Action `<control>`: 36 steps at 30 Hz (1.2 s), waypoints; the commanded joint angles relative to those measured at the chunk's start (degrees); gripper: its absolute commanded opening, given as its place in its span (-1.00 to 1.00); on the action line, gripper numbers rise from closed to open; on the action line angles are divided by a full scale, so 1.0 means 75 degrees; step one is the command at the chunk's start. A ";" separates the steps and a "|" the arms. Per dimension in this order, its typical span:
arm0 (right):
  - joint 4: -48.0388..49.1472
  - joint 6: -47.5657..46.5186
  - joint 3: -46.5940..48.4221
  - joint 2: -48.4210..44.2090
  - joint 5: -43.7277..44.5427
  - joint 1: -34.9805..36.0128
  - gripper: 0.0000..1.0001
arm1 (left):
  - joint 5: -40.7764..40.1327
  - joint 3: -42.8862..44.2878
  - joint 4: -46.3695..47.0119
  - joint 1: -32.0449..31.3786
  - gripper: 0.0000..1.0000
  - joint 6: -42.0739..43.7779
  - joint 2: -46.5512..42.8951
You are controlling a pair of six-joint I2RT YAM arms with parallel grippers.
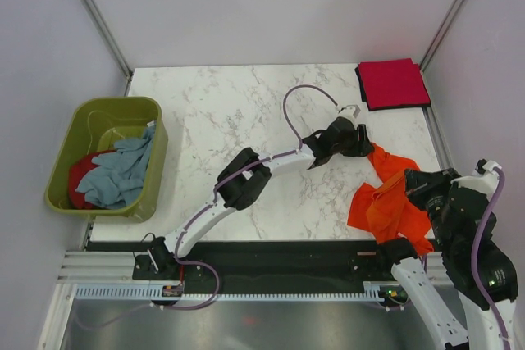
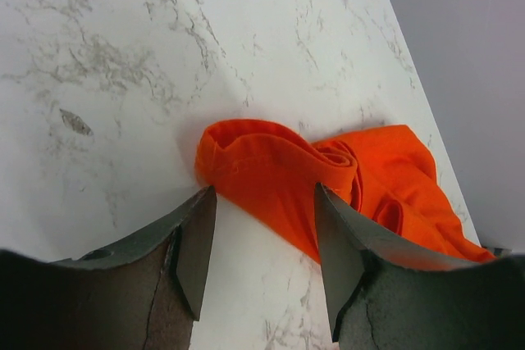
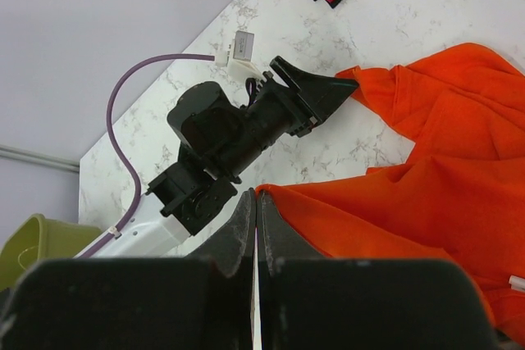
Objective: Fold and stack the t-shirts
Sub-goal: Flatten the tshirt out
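Much of the orange shirt (image 1: 385, 206) is hard to read. It lies crumpled at the right side of the table (image 1: 221, 104), near the front edge, and from above my right wrist covers the part nearest it. Seen from my left wrist, its far side runs off behind my own finger (image 2: 385, 268). Seen from my right wrist, it is cut off at the right border. In the green tub (image 1: 82, 112) at the table's left edge, a grey-blue shirt (image 1: 123, 171) lies over a red shirt (image 1: 79, 176), so only a patch of the red shows. The folded red shirt (image 1: 392, 84) sits flat in the far right corner, with a dark edge under it that I cannot identify.

My left arm (image 1: 246, 178) stretches low across the table from the near left to the orange shirt's far end. My left gripper (image 2: 262, 198) is about half open and grasps nothing — a rolled fold of the orange shirt lies just ahead of the tips, in line with the gap. My right arm (image 1: 476, 243) rises at the near right and bends in toward the shirt. My right gripper (image 3: 255, 202) is pressed fully together, and the shirt's edge runs straight into its tips — pinched there, as far as I can see.
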 commanded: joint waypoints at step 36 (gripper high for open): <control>0.2349 -0.1411 -0.1060 0.3176 0.0000 -0.0006 -1.00 | -0.3403 -0.9565 -0.3004 0.2672 -0.95 -0.1264 -0.8649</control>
